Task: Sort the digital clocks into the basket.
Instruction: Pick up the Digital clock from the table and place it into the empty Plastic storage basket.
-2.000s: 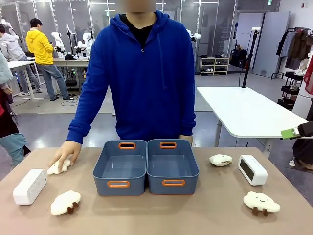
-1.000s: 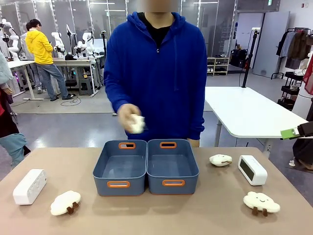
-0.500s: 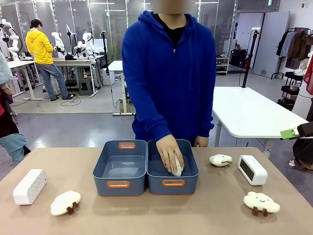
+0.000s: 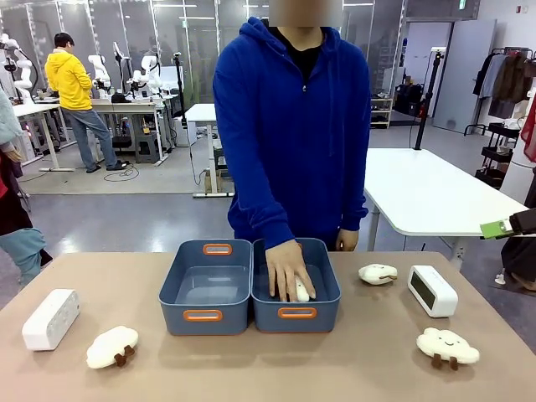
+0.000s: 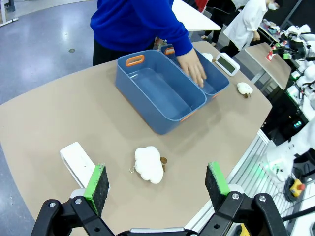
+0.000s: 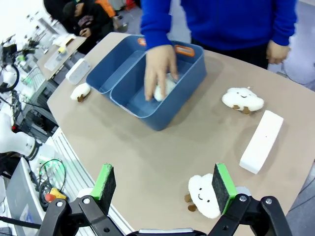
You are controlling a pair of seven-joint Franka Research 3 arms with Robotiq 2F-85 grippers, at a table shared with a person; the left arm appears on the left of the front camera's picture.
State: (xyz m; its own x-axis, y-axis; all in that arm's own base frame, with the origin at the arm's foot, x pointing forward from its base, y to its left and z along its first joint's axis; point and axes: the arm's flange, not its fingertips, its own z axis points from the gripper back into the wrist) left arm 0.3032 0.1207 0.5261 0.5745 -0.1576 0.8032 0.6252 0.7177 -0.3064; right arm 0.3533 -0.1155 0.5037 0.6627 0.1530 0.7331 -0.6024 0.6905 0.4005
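Note:
Two white digital clocks lie on the table: one at the far left [image 4: 51,319], one at the right [image 4: 432,291]. Two blue-grey baskets stand side by side mid-table, the left one [image 4: 234,322] holding nothing. In the right basket [image 4: 266,321] the person's hand [image 4: 287,266] rests on a white plush cloud [image 4: 301,291]. My left gripper [image 5: 156,181] hangs open high above the left clock [image 5: 78,163]. My right gripper [image 6: 163,182] is open too, above a cloud [image 6: 204,195], with the right clock [image 6: 262,141] lying beyond it.
Loose plush clouds lie at the front left [image 4: 111,347], front right [image 4: 448,347] and beside the right clock [image 4: 378,274]. The person in a blue hoodie stands at the far edge. Bare table runs along the front of the baskets.
The person picked up a plush cloud from the table's left side, carried it across and set it into the right basket, where the hand now lies on it. Both grippers stay open.

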